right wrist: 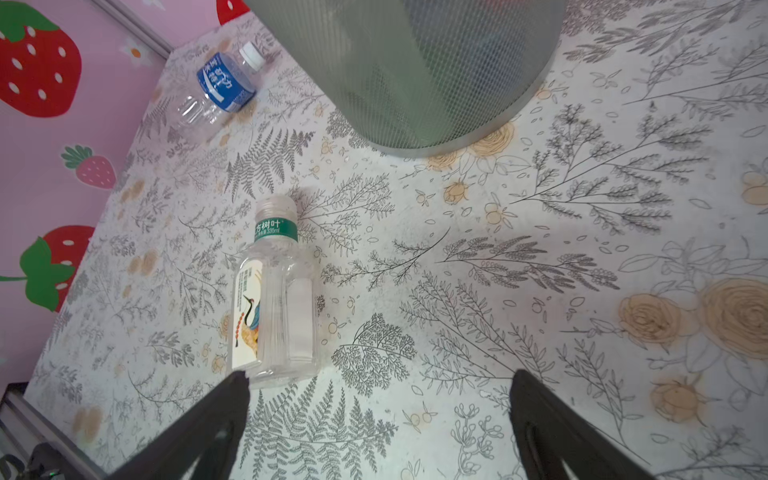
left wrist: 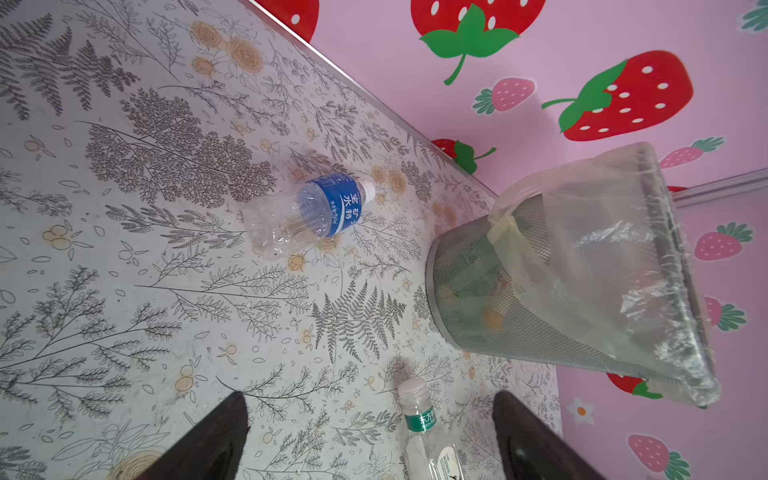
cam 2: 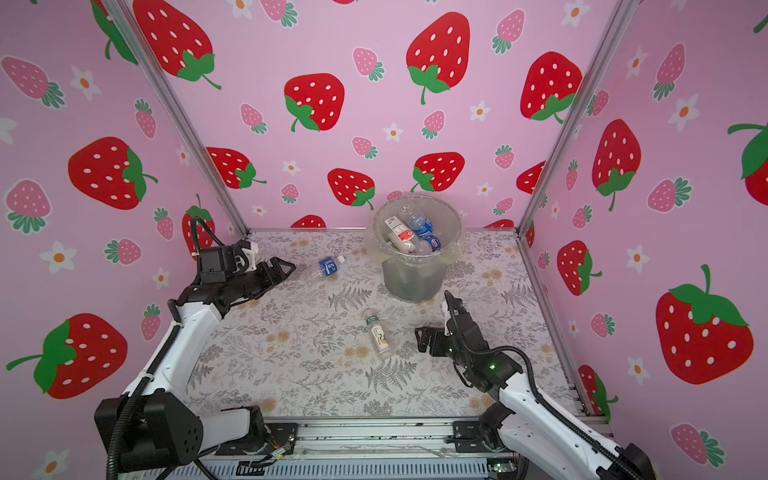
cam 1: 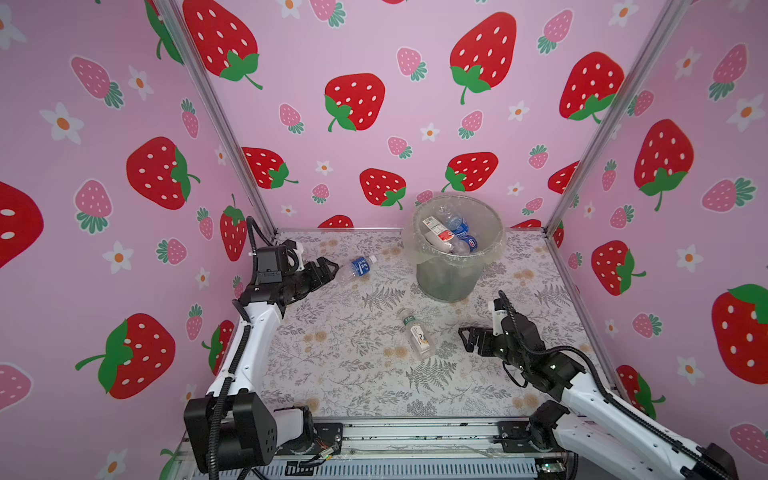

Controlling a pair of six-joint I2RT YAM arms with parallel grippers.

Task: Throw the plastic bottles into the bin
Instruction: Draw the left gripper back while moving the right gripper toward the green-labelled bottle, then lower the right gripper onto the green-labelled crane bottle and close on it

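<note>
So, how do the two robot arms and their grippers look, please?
The left arm and the right arm have white shells with black joints. A black ribbed cable runs along each. The left gripper and right gripper are black with tapered fingers.

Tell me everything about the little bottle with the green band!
The green-banded bottle is small, clear plastic, squarish and looks empty. It has a pale cap, a green neck band and a white label with a crane. It lies on its side on the flowery table, cap toward the bin. The open right gripper sits near its base, not holding it.
</note>
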